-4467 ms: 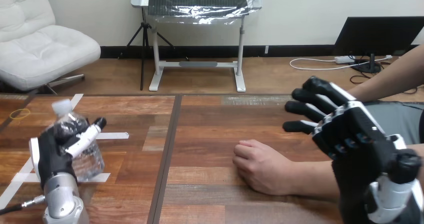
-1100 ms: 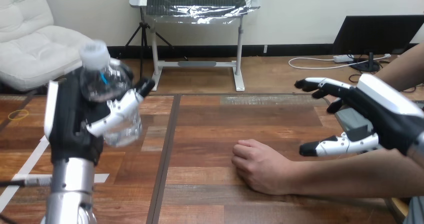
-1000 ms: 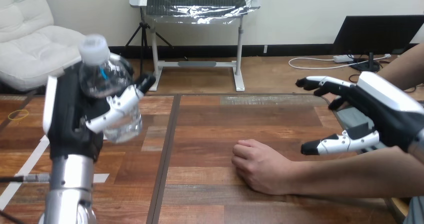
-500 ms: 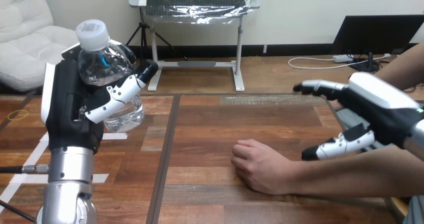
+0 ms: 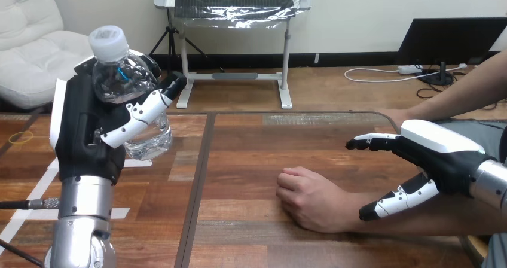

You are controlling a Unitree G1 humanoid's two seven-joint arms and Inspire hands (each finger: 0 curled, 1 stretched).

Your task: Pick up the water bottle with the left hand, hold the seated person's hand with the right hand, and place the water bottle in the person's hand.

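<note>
left of the person's hand (image 5: pixel 314 199), water bottle (image 5: pixel 128 100) clasped upright in curled left hand (image 5: pixel 89 130) for delivery; just right of it, right hand (image 5: pixel 439 154) spread, ready to clasp.

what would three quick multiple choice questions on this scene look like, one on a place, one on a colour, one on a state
1. Where is the water bottle? A lying on its side; B gripped in the left robot hand, held up; C standing free, untouched.
2. What colour is its cap? A blue; B red; C white.
3. How is the right robot hand? A open by the person's forearm; B shut in a fist; C clamped on the bottle.
Answers: B, fingers and thumb curl round the bottle in the air; C, the cap shows white; A, its fingers are straight and hold nothing.
</note>
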